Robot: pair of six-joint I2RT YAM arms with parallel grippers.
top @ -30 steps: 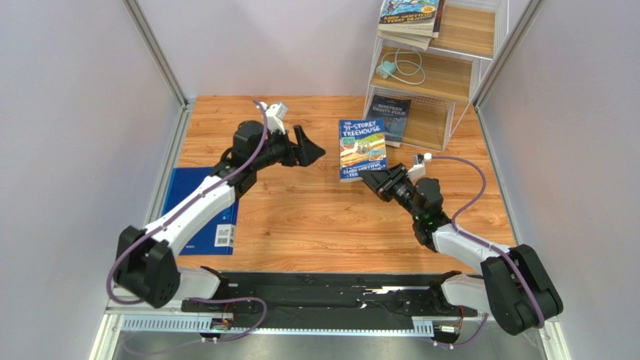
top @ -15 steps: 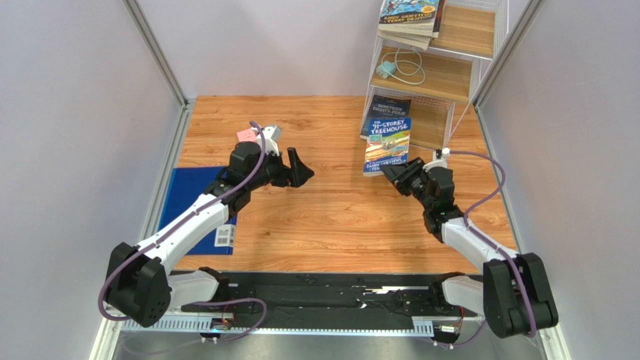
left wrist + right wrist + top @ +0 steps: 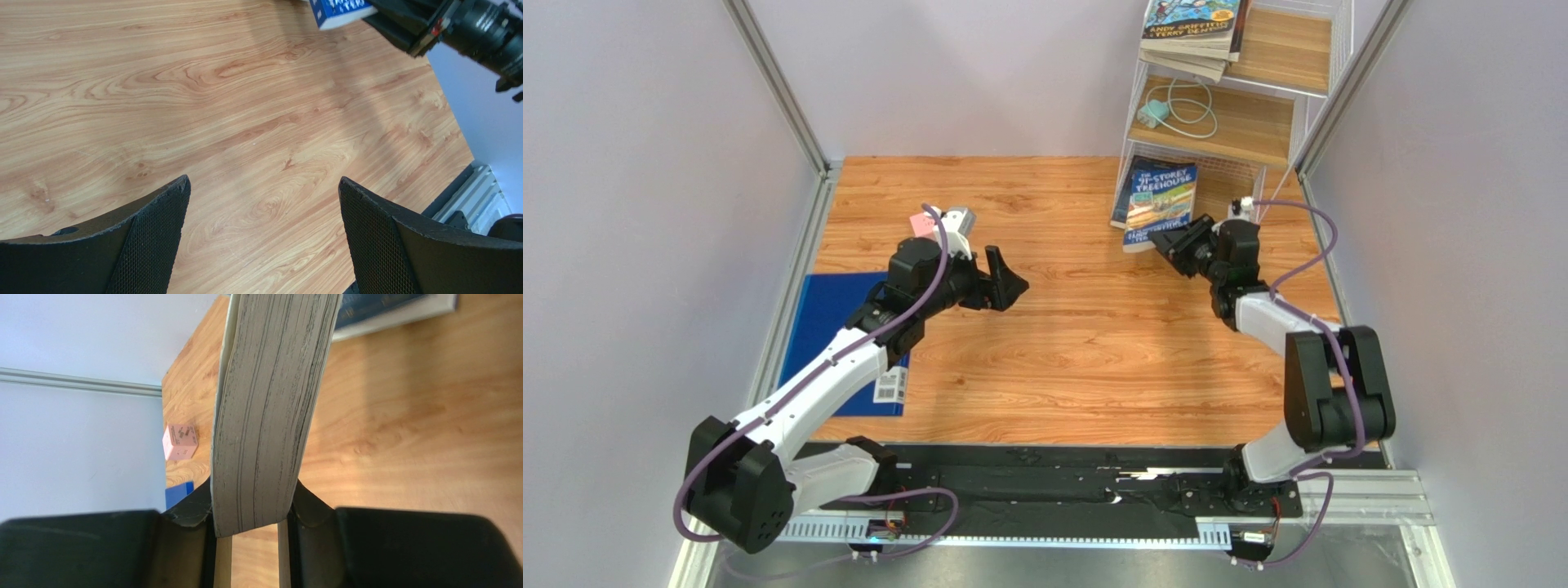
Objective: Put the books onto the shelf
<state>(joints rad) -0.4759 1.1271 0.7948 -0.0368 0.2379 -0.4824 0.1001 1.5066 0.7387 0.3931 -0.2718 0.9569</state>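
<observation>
Right gripper (image 3: 1172,246) pinches a colourful cartoon paperback (image 3: 1161,200), its grey page edges showing, before the lowest wooden tier of the white wire shelf (image 3: 1274,54). Left gripper (image 3: 1009,277) gapes wide and empty over the woodgrain tabletop (image 3: 1075,355).

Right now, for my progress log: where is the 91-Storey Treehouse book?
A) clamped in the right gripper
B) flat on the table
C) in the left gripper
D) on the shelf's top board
A: the right gripper pinches the Treehouse book by its page edge.
</observation>
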